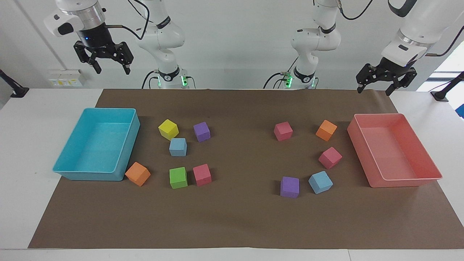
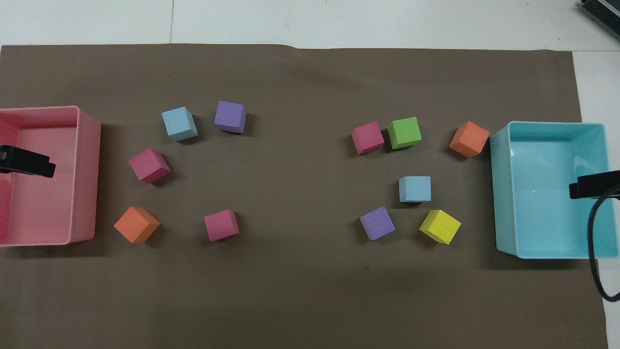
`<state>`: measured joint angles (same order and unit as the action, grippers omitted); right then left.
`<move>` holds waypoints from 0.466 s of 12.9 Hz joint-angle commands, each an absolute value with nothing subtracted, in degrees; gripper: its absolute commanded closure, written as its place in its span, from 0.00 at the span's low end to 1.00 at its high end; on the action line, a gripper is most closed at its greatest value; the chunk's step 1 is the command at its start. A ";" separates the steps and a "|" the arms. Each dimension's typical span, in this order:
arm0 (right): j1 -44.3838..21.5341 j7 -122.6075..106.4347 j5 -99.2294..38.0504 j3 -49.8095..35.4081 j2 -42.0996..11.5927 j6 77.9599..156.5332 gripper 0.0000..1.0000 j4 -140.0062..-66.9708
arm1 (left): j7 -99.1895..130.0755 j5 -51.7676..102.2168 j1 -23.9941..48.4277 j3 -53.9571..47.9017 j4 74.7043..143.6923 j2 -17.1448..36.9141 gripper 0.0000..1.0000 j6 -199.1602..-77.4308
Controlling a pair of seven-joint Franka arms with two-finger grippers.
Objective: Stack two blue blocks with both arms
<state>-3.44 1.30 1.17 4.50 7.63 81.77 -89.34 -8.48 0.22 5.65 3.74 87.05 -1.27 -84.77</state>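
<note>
On the brown paper sheet (image 1: 239,221): eleven coloured cubes and two trays, nothing stacked.
Blue block, right arm's end (image 1: 178,147): flat on the sheet, just beside the yellow cube (image 1: 168,129) and near the purple cube (image 1: 201,131), both nearer to the robots; green cube (image 1: 178,177) and a pink cube (image 1: 202,174) farther from the robots.
Blue block, left arm's end (image 1: 320,182): flat on the sheet, turned a little, just beside another purple cube (image 1: 289,187); a pink cube (image 1: 330,157) nearer to the robots.
Gap between the two blue blocks: well apart, one in each half of the table.
Left gripper (image 1: 375,87): raised in the air by the pink tray (image 1: 417,179); fingers spread wide, holding nothing.
Right gripper (image 1: 112,69): raised high by the turquoise tray (image 1: 90,175); fingers spread wide, holding nothing.
Overhead view: only a dark tip of each gripper showing, left over the pink tray, right over the turquoise tray.
Orange cubes: one (image 1: 137,174) touching the turquoise tray's corner, one (image 1: 326,130) near the pink tray.
Last pink cube (image 1: 283,131): alone toward the middle, on the left arm's half.
Trays: both with nothing inside.
</note>
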 commanded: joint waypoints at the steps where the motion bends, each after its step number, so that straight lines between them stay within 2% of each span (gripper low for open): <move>1: -3.60 -0.09 1.58 4.57 8.00 82.18 0.00 -89.74 | -8.79 -0.09 5.54 3.78 87.28 -2.02 0.00 -83.94; 6: -3.60 -0.53 1.23 5.10 8.26 81.91 0.00 -89.03 | -8.79 -0.09 5.54 3.78 87.28 -2.02 0.00 -83.94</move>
<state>-3.44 1.30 1.17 4.58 7.67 81.77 -89.27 -8.48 0.22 5.65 3.74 87.05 -1.27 -84.77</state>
